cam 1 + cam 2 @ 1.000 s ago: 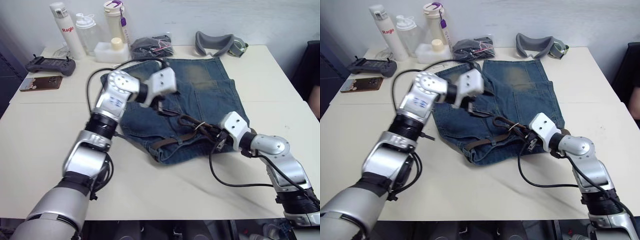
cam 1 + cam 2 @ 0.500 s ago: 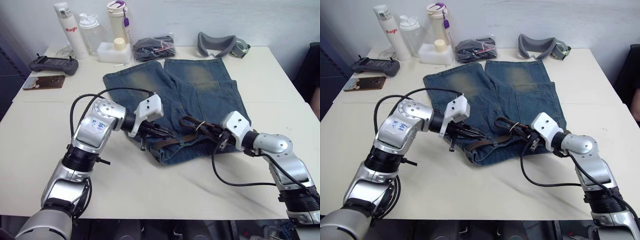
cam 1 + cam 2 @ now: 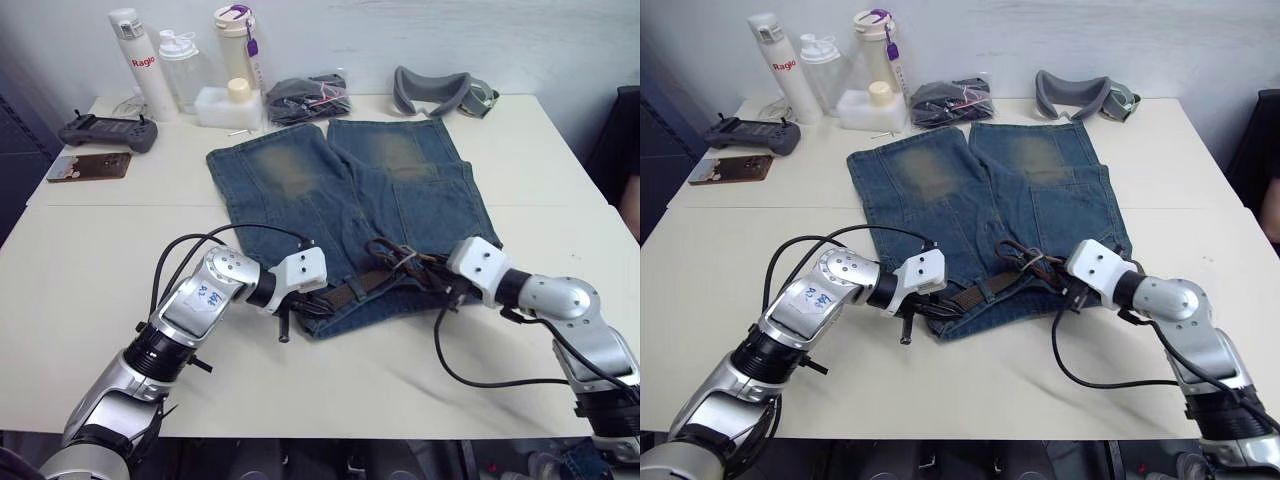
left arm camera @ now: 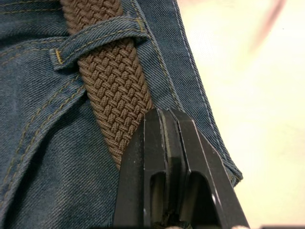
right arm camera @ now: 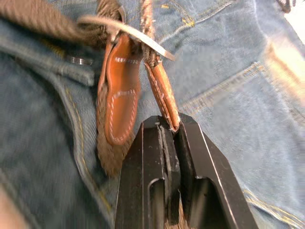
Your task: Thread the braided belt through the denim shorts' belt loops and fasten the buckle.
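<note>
My left tool (image 4: pixel 164 117) is pinched closed on the braided belt (image 4: pixel 112 90); my right tool (image 5: pixel 167 125) clamps its leather tip.

Two head views look forward and down from above the table (image 3: pixel 90 260), far enough back to take in both arms and the whole denim shorts (image 3: pixel 350 200); they share almost the same scene, slightly offset sideways. The left wrist view sits very close over the braided belt (image 4: pixel 112 90) under a belt loop (image 4: pixel 95 40). The right wrist view looks closely at the belt's leather end (image 5: pixel 121 90).
</note>
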Available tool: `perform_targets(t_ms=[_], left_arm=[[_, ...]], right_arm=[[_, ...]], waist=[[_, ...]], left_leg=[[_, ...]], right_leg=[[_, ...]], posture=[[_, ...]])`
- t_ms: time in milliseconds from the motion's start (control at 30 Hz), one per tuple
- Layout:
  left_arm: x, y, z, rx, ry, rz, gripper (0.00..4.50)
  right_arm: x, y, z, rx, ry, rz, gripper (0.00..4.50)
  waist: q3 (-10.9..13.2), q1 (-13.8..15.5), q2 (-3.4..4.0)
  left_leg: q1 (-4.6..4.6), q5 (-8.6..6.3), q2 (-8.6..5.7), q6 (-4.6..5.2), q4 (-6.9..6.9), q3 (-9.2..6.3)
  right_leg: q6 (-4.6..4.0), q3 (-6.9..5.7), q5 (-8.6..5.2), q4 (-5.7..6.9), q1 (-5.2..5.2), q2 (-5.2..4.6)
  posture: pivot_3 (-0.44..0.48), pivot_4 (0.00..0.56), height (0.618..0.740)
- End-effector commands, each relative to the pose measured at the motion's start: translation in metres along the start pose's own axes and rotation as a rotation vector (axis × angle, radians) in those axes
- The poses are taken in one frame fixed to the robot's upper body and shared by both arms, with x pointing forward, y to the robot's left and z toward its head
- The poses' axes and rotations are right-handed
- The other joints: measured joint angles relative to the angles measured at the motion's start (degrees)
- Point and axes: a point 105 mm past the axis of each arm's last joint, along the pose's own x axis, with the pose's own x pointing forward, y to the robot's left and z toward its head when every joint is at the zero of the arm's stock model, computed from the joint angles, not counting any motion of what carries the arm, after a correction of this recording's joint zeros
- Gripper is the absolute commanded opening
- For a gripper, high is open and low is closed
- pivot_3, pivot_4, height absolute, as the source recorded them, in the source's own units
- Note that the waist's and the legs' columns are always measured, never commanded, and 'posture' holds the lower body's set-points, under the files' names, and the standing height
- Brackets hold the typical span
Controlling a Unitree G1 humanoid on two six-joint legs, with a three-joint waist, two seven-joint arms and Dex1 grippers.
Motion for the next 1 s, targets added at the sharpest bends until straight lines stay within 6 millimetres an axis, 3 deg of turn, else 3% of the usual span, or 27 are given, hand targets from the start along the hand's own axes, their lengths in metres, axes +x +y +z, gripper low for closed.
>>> perform_targets(t_ms=[33, 267, 333, 500, 633, 800, 1000], left_arm=[[-0.001, -0.005, -0.041, -0.1, 0.127, 0.012, 0.1], [-0.008, -0.023, -0.08, -0.104, 0.299, -0.038, 0.1], [-0.013, -0.029, -0.093, -0.095, 0.361, -0.058, 0.1], [-0.027, -0.047, -0.122, -0.106, 0.477, -0.121, 0.1], [-0.038, -0.053, -0.138, -0.111, 0.55, -0.132, 0.1], [-0.05, -0.052, -0.152, -0.105, 0.617, -0.109, 0.1], [-0.062, -0.041, -0.158, -0.115, 0.63, -0.045, 0.1]], right_arm=[[-0.03, -0.014, -0.028, -0.064, 0.103, -0.074, 0.0], [-0.049, -0.017, -0.059, -0.229, 0.195, -0.105, 0.0], [-0.051, -0.022, -0.063, -0.308, 0.212, -0.124, 0.0], [-0.057, -0.031, -0.08, -0.52, 0.275, -0.115, 0.0], [-0.046, -0.029, -0.085, -0.582, 0.265, -0.071, 0.0], [-0.031, -0.024, -0.087, -0.653, 0.25, -0.021, 0.0], [-0.009, -0.021, -0.072, -0.602, 0.181, -0.021, 0.0]], waist=[[-0.1, 0.1, -0.04], [-0.6, -1.8, -0.18], [-0.8, -2.0, -0.1], [-1.5, -2.2, 0.16], [-2.0, -2.5, -0.14], [-2.1, -2.9, -0.27], [-2.2, -3.0, -0.28]], left_leg=[[0.04, -0.01, 0.0, 0.01, 0.0, -0.03], [1.21, -0.06, 0.0, -0.15, -0.56, -0.07], [2.05, -0.22, -0.02, -0.39, -0.9, -0.08], [2.12, -0.3, 0.02, -0.51, -0.97, -0.08], [2.4, -0.46, 0.04, -0.72, -1.02, -0.18], [3.69, -1.11, -0.14, -1.38, -1.17, -1.22], [4.4, -1.41, -0.16, -1.92, -1.39, -2.15]], right_leg=[[0.01, -0.02, -0.01, -0.05, 0.09, 0.0], [-0.08, 0.07, -0.07, -0.4, 1.03, 0.1], [-0.17, 0.18, -0.21, -0.65, 1.76, 0.18], [-0.18, 0.32, -0.33, -0.65, 1.74, 0.3], [-0.27, 0.67, -0.42, -0.61, 1.85, 0.52], [-0.65, 1.66, -0.86, -0.62, 2.95, 1.27], [-0.79, 2.78, -0.86, -0.62, 3.19, 2.31]], posture=[[0.0, 0.15, 0.681], [0.0, 0.15, 0.681], [0.0, 0.15, 0.681], [0.0, 0.15, 0.681], [0.0, 0.15, 0.681], [0.0, 0.15, 0.681], [0.0, 0.15, 0.681]])
